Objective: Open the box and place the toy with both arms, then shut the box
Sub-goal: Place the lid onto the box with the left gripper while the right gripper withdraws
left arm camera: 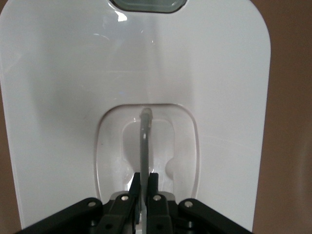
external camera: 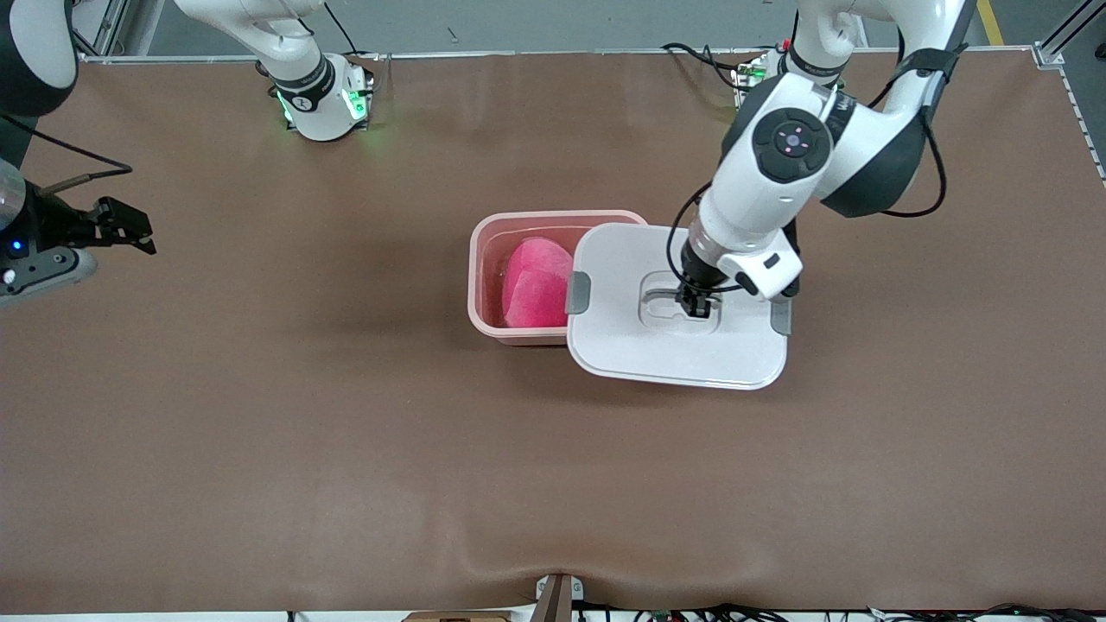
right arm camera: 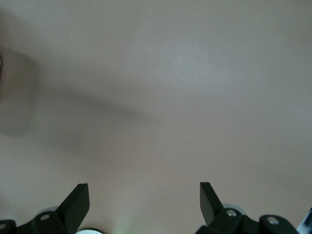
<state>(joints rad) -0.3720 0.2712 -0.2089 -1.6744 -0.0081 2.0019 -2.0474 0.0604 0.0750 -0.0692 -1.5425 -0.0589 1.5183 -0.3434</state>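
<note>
Nearest the front camera, on the brown worktop (external camera: pixel 346 449): white lid (external camera: pixel 639 345), rounded-rectangular, with a grey clip (external camera: pixel 578 292) at each short end and a recessed well holding a clear handle (left arm camera: pixel 145 141). Covers only the end of the box (external camera: pixel 518 226) toward the left arm's end of the worktop, shifted slightly nearer the camera than the tub, so not seated square; whether resting on the rim or lifted just above it cannot be told. Pale pink tub otherwise uncovered, and inside it the toy (external camera: pixel 536 285), hot-pink plush, filling much of the visible interior; eyes not visible. Left gripper (external camera: pixel 696 302) down in the lid's recess, fingers (left arm camera: pixel 154 187) pinched tight on the clear handle. Right gripper (external camera: pixel 121 226) in motion over bare worktop toward the right arm's end, well apart from the box, fingers (right arm camera: pixel 78 202) spread wide and holding nothing. No readable writing on lid, tub or toy; small markings on the arm bases too small to read.
</note>
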